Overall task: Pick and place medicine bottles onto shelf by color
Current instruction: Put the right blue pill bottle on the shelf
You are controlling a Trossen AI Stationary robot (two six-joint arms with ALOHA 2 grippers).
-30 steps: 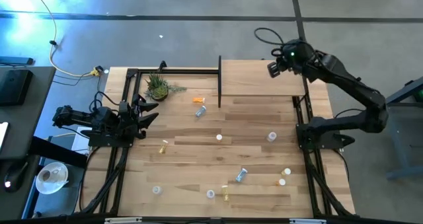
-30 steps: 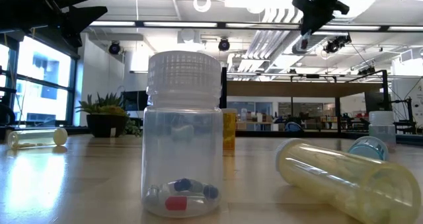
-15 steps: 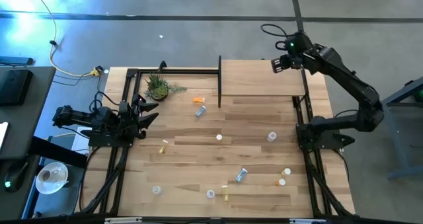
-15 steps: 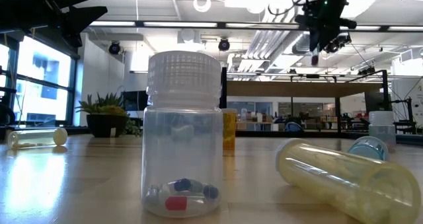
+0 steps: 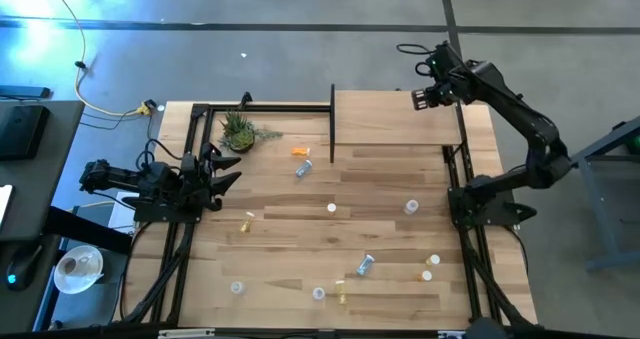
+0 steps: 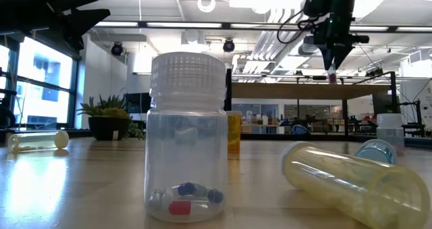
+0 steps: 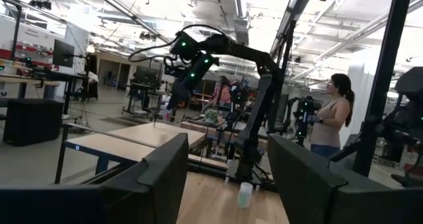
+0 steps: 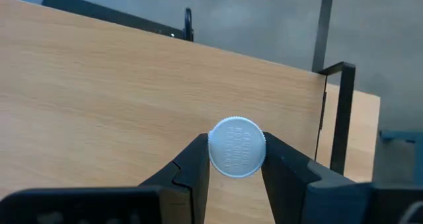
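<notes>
Above shelf (image 8: 99, 85) | bottle (image 8: 236, 147) clamped between right fingers (image 8: 192, 168)

White-capped bottle (image 8: 236, 147) clamped between fingers (image 8: 192, 166) above pale wood shelf (image 5: 385, 119); other bottles (image 5: 365, 265) scattered on tabletop.

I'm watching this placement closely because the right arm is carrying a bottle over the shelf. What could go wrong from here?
1. The right gripper holds the bottle only by its sides under the white cap; it could slip before it is set down.
2. In the low view the bottle hangs above the shelf; released from there, it might tip or roll off the board.
3. It hangs near the shelf's right end, so a roll could carry it over that edge.
</notes>
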